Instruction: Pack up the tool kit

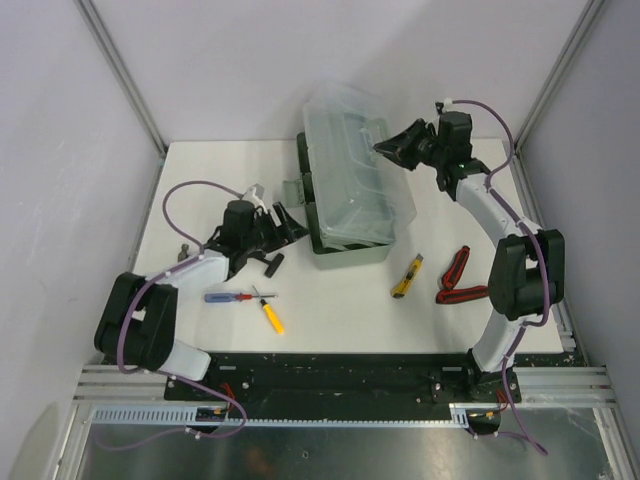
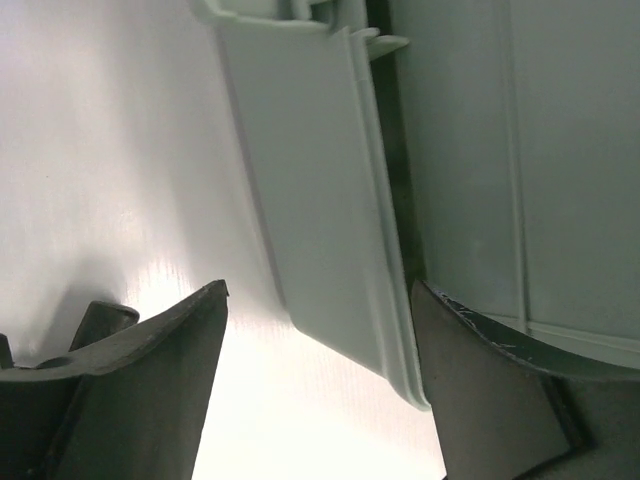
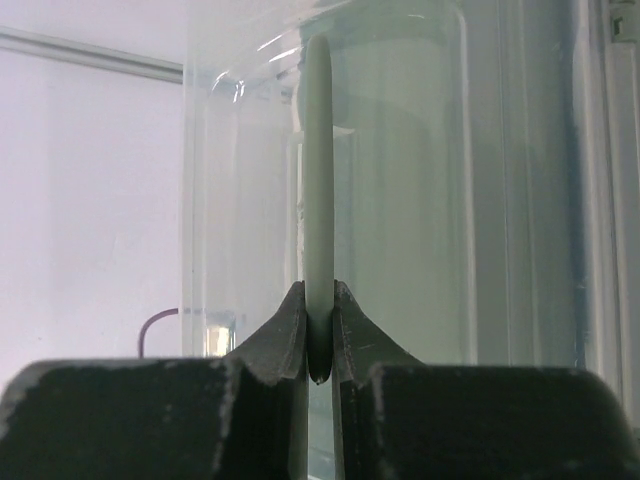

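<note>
The tool kit [image 1: 350, 245] is a sage-green box with a clear lid [image 1: 345, 150], standing at the table's middle back. My right gripper [image 1: 385, 148] is at the lid's right side, shut on a thin green tab [image 3: 318, 180] of the lid, which stands on edge between the jaws of the right gripper [image 3: 319, 300]. The lid looks tilted up off the base. At the box's left end my left gripper [image 1: 284, 240] is open. The green side wall of the box lies between the jaws of the left gripper [image 2: 320, 290], close to the right finger [image 2: 480, 400].
Loose tools lie on the white table in front of the box: a blue-and-red screwdriver [image 1: 228, 296], a yellow screwdriver [image 1: 270, 315], a yellow knife [image 1: 407, 277] and red-handled pliers [image 1: 458, 277]. A small grey object [image 1: 185, 250] sits near the left edge.
</note>
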{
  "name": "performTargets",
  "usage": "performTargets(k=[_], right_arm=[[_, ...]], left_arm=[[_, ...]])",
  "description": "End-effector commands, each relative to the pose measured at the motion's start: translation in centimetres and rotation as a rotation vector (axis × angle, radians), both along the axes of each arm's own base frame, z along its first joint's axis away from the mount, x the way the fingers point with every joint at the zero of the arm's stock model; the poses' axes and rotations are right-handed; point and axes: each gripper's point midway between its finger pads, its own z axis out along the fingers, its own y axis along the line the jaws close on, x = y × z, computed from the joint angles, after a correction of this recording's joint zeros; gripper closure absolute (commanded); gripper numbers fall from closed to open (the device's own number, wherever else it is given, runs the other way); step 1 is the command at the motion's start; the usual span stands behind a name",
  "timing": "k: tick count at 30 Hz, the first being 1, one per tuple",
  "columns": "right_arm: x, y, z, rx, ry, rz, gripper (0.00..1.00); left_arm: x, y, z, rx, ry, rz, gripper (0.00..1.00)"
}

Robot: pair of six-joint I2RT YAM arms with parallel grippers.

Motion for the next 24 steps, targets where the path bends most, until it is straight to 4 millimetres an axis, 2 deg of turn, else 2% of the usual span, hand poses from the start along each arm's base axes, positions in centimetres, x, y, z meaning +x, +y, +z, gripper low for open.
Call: performTargets(k=[1,5,12,15,18,20,24], right_arm=[[-1.1,-1.4,10.8,0.174,-0.281,0.013,1.0],[-0.9,-2.7,10.3,0.184,-0.269,0.0,1.0],[-0.4,-4.6,8.8,0.208,-0.234,-0.014,1.0],[-0.1,-5.0,8.4,0.219,-0.224,-0.017,1.0],[0.1,-5.4,7.8,0.24,-0.211,-0.016,1.0],[0.2,-5.7,7.4,0.256,-0.201,-0.013,1.0],[0.3,-6.2,6.6,0.269,-0.189,-0.017,1.0]], left_arm=[[1.5,-1.0,0.5,-0.031,0.003,-0.004,0.23],[2.1,-1.9,0.8,-0.032,-0.006,-0.033,0.24],[3.1,-2.3,2.0,-0.024,-0.044,-0.035,0.13],[3.5,-2.5,1.2,-0.02,-0.02,-0.031,0.16],[3.6,-2.8,-0.4,-0.026,0.042,-0.023,0.26],[3.6,-3.4,-1.2,-0.032,0.075,-0.029,0.29],[3.6,-4.4,-1.2,-0.02,0.064,-0.057,0.24]])
